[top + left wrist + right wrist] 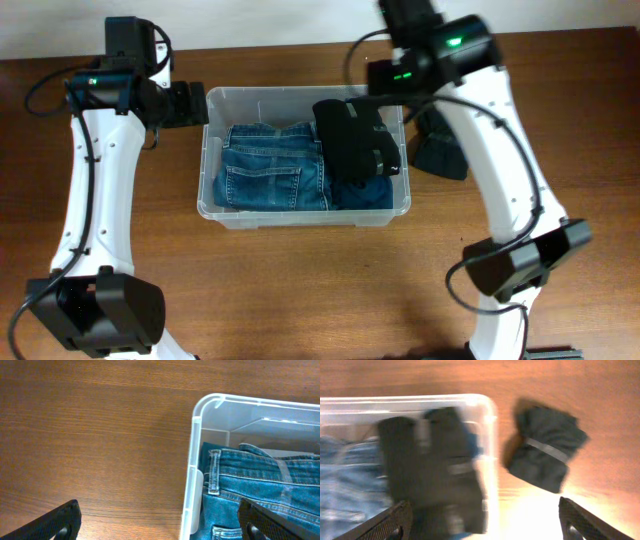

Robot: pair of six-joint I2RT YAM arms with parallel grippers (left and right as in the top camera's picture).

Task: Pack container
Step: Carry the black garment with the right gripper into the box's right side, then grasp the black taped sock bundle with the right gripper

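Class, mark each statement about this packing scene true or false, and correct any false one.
1. Folded blue jeans lie inside the container. True.
2. A dark folded garment lies on the table outside the container. True.
3. The right gripper is shut on a garment. False: its fingers stand wide apart, holding nothing.
4. A lid covers the container. False: its top is open.

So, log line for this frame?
container: jeans, black garment inside | dark bundle: on table beside it | left pincer: open over rim | right pincer: open, empty
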